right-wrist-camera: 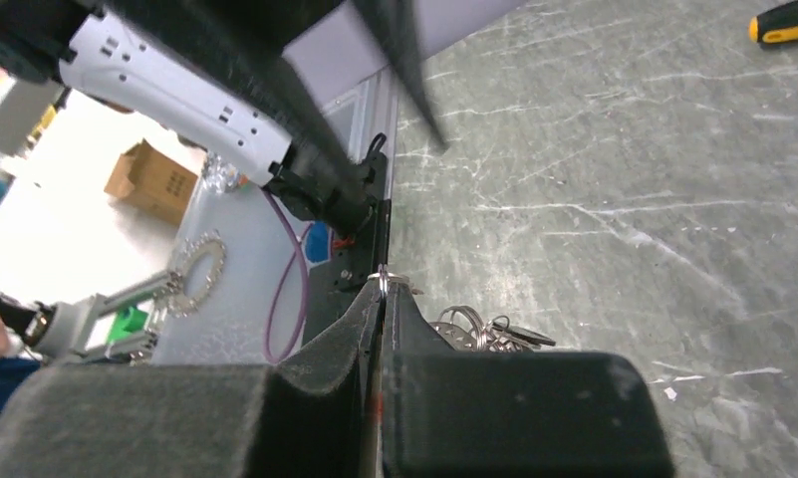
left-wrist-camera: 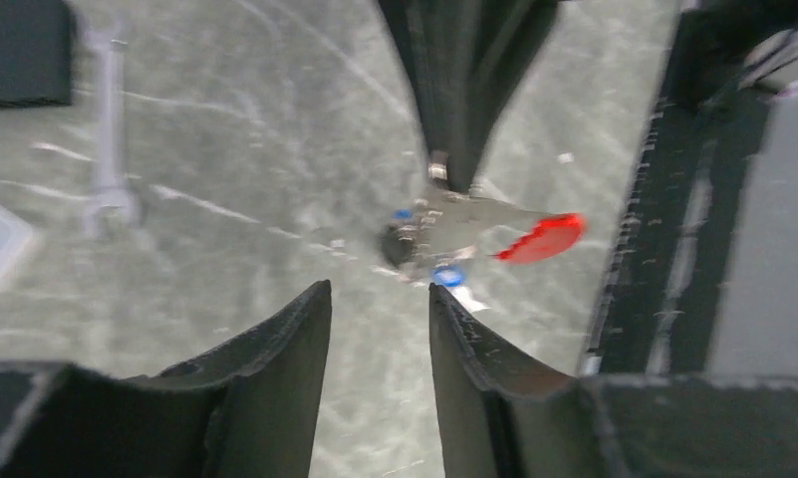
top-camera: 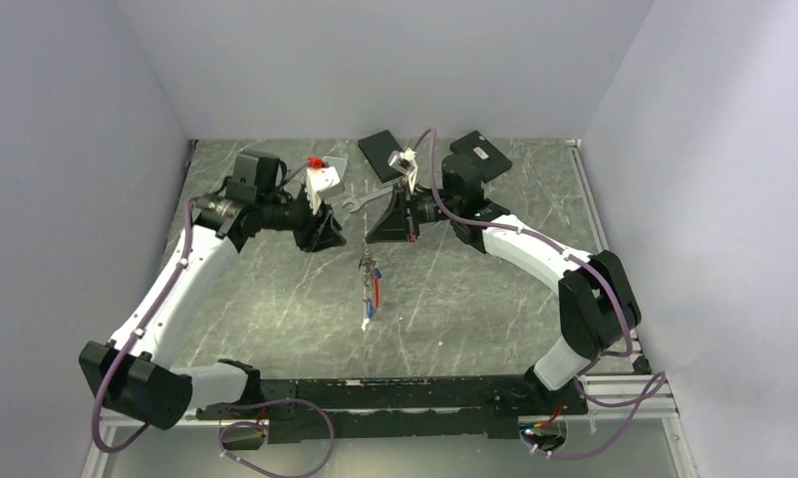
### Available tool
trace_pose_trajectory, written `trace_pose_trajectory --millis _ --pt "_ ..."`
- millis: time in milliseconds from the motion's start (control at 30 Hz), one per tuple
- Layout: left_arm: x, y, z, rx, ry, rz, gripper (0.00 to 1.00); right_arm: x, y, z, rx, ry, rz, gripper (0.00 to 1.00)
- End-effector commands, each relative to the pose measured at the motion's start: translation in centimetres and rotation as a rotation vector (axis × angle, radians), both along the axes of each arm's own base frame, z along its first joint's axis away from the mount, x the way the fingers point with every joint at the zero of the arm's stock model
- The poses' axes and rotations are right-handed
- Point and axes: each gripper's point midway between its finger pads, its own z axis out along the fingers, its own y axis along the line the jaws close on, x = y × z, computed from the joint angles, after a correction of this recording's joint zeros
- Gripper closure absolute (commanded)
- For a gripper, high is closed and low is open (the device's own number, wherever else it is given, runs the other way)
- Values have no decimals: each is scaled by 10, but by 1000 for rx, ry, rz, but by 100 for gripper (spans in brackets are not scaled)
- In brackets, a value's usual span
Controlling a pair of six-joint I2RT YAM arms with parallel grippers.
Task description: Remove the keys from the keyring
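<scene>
The keyring's red clip (top-camera: 377,289) and thin grey ring hang with the keys (top-camera: 368,311) in one bundle above the table's middle. My right gripper (top-camera: 387,231) is shut, and its tips (right-wrist-camera: 383,284) pinch the thin metal ring (right-wrist-camera: 384,276). More rings and keys (right-wrist-camera: 489,331) bunch just behind its fingers. My left gripper (top-camera: 327,237) is open and empty, its jaws (left-wrist-camera: 375,289) spread just short of the bundle. In the blurred left wrist view I see the red clip (left-wrist-camera: 544,239) and a blue key head (left-wrist-camera: 449,276) ahead.
A long silver wrench (top-camera: 370,199) and a black box (top-camera: 383,154) lie behind the grippers. A white camera with a red plug (top-camera: 320,171) sits on my left gripper. A yellow-and-black screwdriver handle (right-wrist-camera: 788,20) lies far off. Grey walls enclose three sides.
</scene>
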Motion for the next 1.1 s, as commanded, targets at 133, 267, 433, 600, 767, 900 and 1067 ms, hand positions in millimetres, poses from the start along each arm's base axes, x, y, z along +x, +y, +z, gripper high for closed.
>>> trace_pose_trajectory --millis 133,267,433,600,767,900,1067 --pt "-49 -20 -21 -244 256 -30 59 13 0 8 98 298 -67 100" --pt "-52 -22 -23 -266 209 -28 58 10 -1 8 116 346 -62 100" --pt "-39 -30 -19 -329 134 5 56 2 -3 10 138 321 -45 100" --pt "-29 -38 -17 -362 121 17 60 0 -2 12 129 292 -42 100" --pt "-19 -42 -18 -359 121 55 64 -5 1 13 124 278 -28 100" --pt "-17 -43 -17 -368 123 57 69 -6 1 13 126 277 -30 100" --pt "-14 -43 -19 -361 122 76 82 -5 2 14 130 286 -31 100"
